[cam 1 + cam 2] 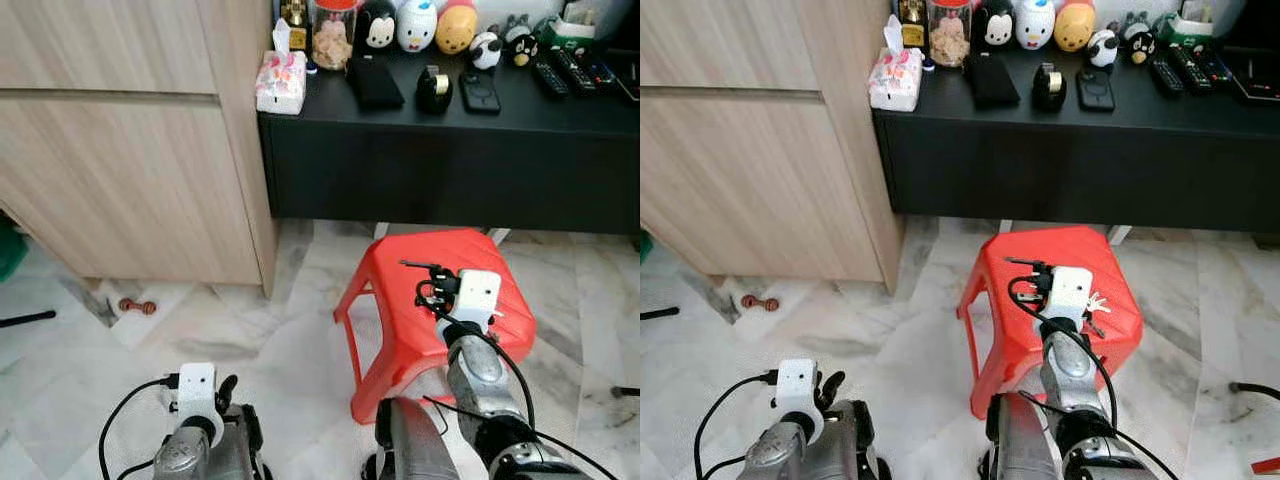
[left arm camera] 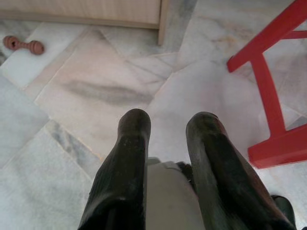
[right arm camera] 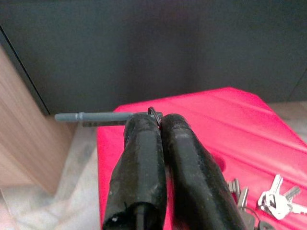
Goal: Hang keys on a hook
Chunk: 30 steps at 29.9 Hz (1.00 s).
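Pinching a grey key [image 3: 103, 117] by its ring, I'm holding the right tool [image 3: 158, 120] clamped; keys [image 3: 276, 199] on the stool [image 3: 201, 115] risk slipping. The left tool [image 2: 168, 122] is hanging apart.

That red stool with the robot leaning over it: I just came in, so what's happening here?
The right gripper is over the red stool, shut on a key ring with a grey key sticking out sideways. More keys lie on the stool seat beside it. The left gripper hangs open above the marble floor.
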Tool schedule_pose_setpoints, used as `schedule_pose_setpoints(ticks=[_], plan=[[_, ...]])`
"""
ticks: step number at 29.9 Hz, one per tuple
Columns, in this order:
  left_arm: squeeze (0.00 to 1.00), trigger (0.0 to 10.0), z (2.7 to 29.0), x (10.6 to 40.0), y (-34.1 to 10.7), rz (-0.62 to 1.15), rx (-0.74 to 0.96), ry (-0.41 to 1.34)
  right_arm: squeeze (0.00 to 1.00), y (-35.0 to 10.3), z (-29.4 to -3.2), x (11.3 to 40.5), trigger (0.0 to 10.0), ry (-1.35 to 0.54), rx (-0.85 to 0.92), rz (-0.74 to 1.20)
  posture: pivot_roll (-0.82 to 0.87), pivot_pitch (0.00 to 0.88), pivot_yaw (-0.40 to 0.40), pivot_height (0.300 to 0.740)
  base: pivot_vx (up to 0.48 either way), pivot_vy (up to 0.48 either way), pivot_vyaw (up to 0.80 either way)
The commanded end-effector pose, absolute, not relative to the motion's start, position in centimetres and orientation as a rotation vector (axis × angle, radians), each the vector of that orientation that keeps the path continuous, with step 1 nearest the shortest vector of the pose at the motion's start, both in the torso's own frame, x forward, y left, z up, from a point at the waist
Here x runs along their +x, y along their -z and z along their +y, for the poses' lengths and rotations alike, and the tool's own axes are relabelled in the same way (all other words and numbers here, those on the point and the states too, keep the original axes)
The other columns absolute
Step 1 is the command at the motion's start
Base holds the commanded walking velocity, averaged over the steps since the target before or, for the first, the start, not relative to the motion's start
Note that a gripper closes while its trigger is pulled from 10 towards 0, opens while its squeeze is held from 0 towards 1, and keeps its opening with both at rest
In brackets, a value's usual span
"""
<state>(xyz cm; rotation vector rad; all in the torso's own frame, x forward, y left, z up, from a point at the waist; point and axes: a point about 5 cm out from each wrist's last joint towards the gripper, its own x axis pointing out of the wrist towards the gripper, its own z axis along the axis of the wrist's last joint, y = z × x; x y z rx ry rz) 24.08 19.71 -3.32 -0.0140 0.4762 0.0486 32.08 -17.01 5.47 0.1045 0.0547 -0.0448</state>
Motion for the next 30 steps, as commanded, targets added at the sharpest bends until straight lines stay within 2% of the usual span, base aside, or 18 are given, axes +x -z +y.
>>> schedule_pose_setpoints(ticks=[1,2,3,4,8,18,30], plan=[[0.0,10.0,20.0,23.5,3.9,0.518,-0.021,-0.067,0.0,-6.0,-17.5,31.8,0.4,0.07,0.122,0.0,-0.05,0.088,-0.038,0.597,0.0,0.0,0.0],[0.0,10.0,20.0,23.4,3.9,0.52,-0.02,-0.067,0.0,-6.1,-17.8,31.7,1.0,0.085,0.125,-0.015,-0.05,0.087,-0.037,0.597,0.0,0.0,0.0],[0.0,10.0,20.1,23.4,4.0,0.524,-0.019,-0.069,0.0,-6.4,-18.2,31.6,3.3,0.113,0.127,-0.032,-0.06,0.084,-0.035,0.597,0.0,0.0,0.0],[0.0,10.0,20.1,23.4,4.0,0.526,-0.018,-0.069,0.0,-6.5,-18.5,31.6,10.0,0.134,0.121,-0.039,-0.06,0.083,-0.035,0.597,0.0,0.0,0.0],[0.0,10.0,20.3,23.4,4.1,0.536,-0.016,-0.072,0.0,-6.9,-19.7,31.3,10.0,0.21,0.082,-0.058,-0.06,0.073,-0.031,0.597,0.0,0.0,0.0],[0.0,10.0,20.2,22.8,4.6,0.566,-0.034,-0.076,0.0,-6.0,-19.5,31.1,10.0,0.224,0.056,0.007,-0.06,0.064,-0.033,0.597,0.0,0.0,0.0],[0.0,10.0,20.1,22.4,4.9,0.581,-0.034,-0.073,0.0,-6.0,-19.1,31.5,10.0,0.213,0.053,0.028,-0.06,0.048,-0.032,0.597,-0.354,0.0,0.0]])
